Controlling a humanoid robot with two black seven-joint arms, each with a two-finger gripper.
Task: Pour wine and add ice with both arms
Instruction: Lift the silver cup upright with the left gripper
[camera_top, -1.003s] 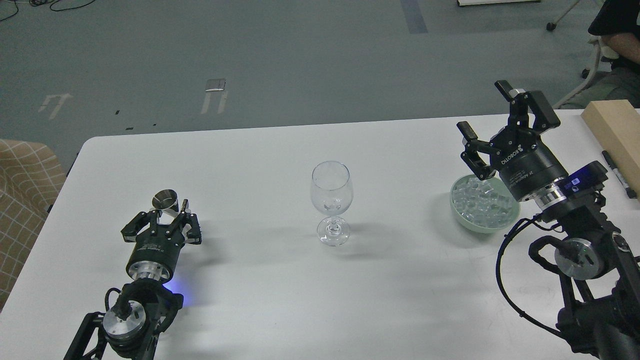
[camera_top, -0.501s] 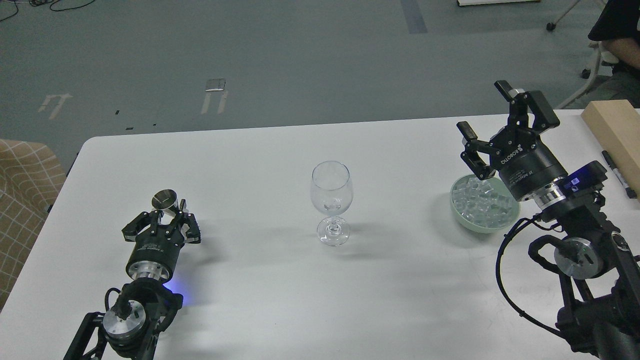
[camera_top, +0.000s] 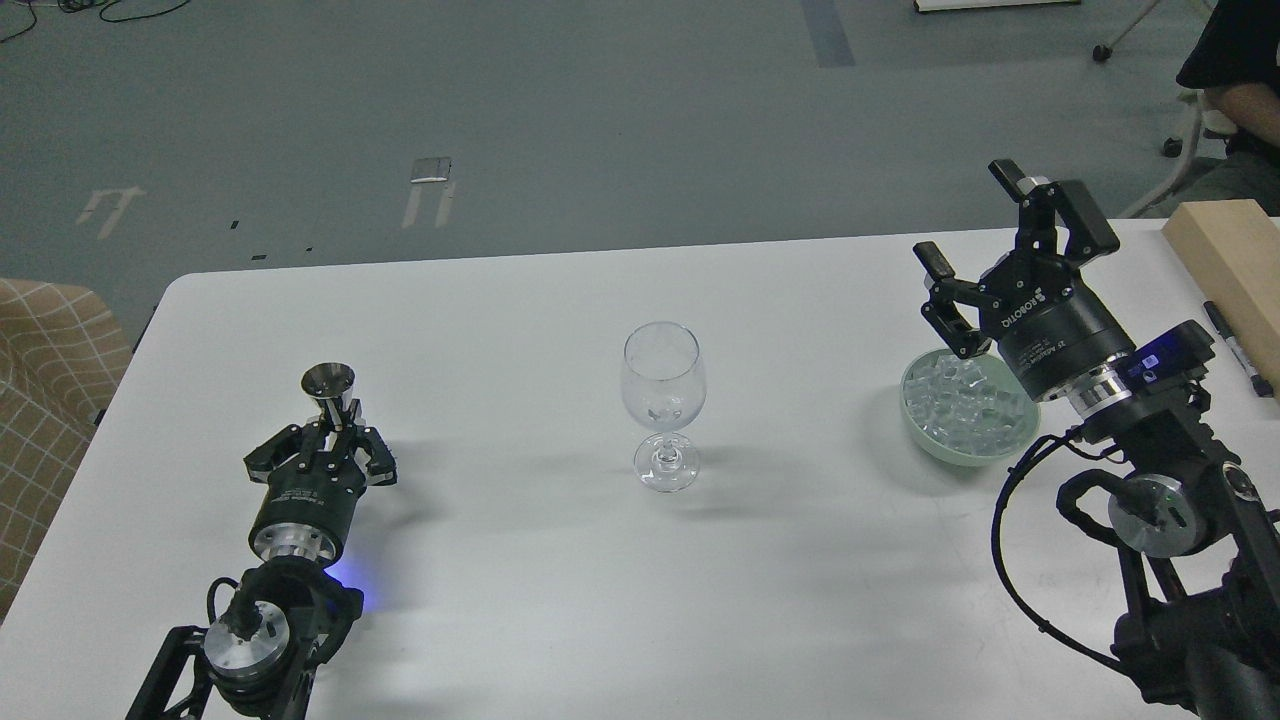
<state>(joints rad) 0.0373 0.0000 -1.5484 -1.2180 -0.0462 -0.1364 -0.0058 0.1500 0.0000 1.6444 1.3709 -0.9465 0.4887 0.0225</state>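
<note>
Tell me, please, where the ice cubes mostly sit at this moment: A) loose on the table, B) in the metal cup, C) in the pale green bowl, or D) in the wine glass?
C: the ice is piled in the pale green bowl, under the open right gripper.

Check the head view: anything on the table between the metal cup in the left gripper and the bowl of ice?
Only the wine glass, upright, roughly midway between the metal cup at the left gripper and the bowl of ice. The rest is bare table, per head view.
</note>
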